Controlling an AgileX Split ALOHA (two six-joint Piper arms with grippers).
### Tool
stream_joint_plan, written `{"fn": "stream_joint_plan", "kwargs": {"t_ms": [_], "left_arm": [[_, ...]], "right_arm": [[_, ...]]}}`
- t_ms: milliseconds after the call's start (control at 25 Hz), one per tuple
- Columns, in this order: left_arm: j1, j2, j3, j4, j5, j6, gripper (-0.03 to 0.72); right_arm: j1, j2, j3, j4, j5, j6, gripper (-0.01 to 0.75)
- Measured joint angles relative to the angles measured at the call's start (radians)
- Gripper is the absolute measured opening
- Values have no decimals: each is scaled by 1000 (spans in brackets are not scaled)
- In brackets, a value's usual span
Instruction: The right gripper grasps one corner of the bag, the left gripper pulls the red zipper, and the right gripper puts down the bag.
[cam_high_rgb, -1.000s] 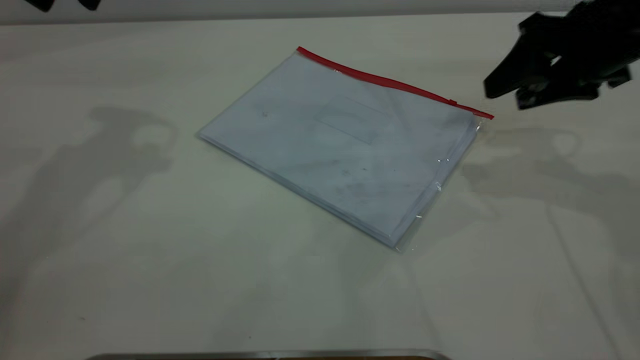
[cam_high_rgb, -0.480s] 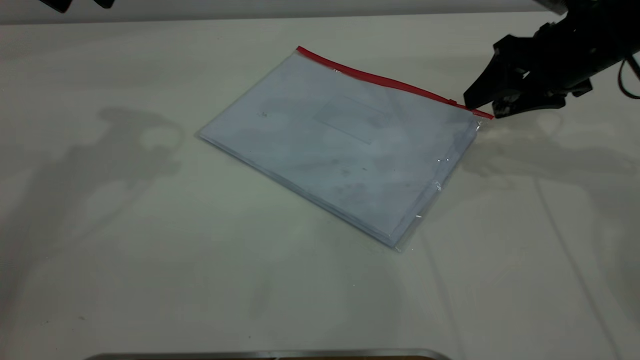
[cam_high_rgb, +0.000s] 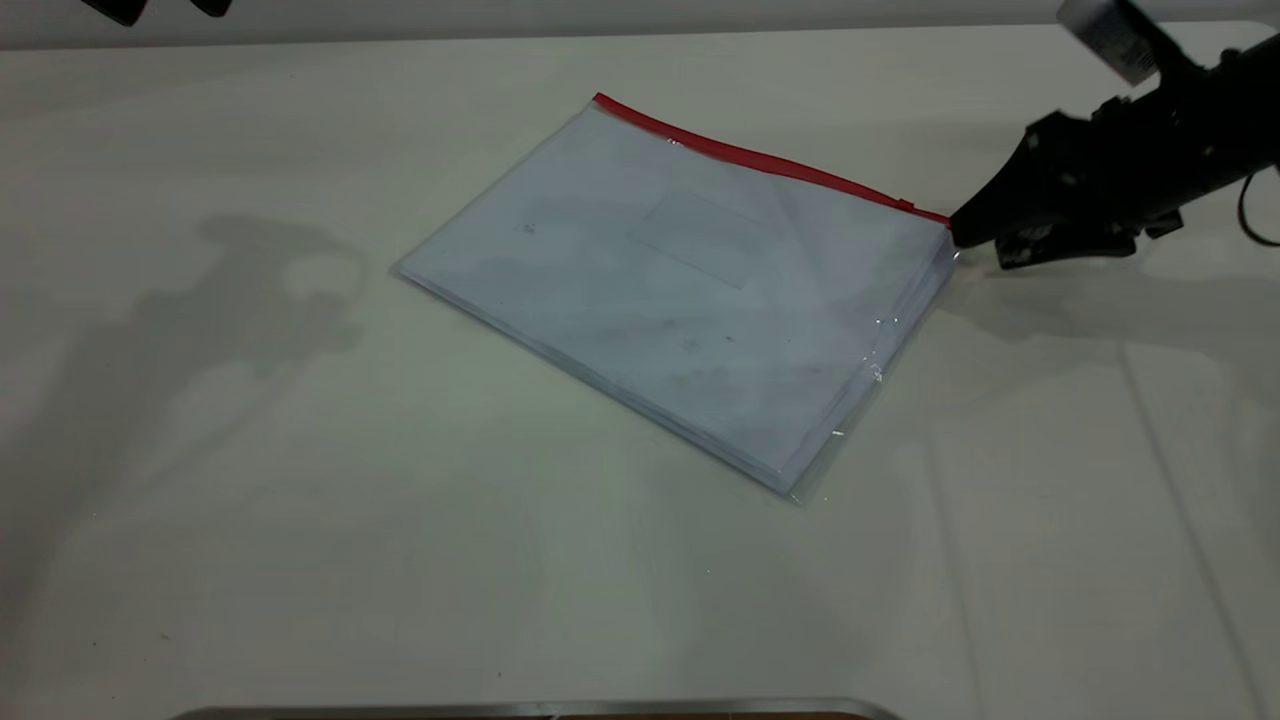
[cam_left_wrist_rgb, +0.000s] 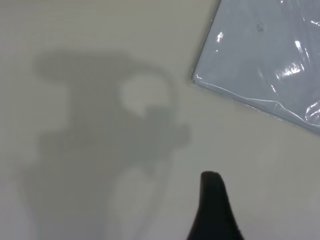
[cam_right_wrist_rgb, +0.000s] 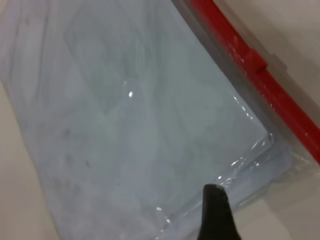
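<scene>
The bag (cam_high_rgb: 690, 290), a clear pouch with white sheets inside, lies flat on the table. The red zipper (cam_high_rgb: 760, 160) runs along its far edge, and the small slider tab (cam_high_rgb: 905, 205) sits near the right end. My right gripper (cam_high_rgb: 980, 250) is low at the bag's far right corner and covers the end of the red strip. It is open. One of its fingers (cam_right_wrist_rgb: 215, 215) shows over the clear corner, with the red zipper (cam_right_wrist_rgb: 250, 60) beside it. My left gripper (cam_high_rgb: 165, 8) hangs open at the far left, away from the bag (cam_left_wrist_rgb: 265, 60).
A metal edge (cam_high_rgb: 540, 710) runs along the table's near side. Bare white table surrounds the bag on all sides. A black cable (cam_high_rgb: 1255, 215) trails from the right arm at the right border.
The right gripper has come down and leftward to the bag's far right corner, now hiding the tip of the red zipper. The bag has not moved. The left gripper has barely shifted.
</scene>
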Motion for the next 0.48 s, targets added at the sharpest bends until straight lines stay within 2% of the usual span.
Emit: {"fn": "stream_joint_plan", "kwargs": {"t_ms": [480], "left_arm": [[0, 0, 0, -3, 0, 1, 589]], "right_arm": [[2, 96, -86, 70, 41, -123, 548]]}}
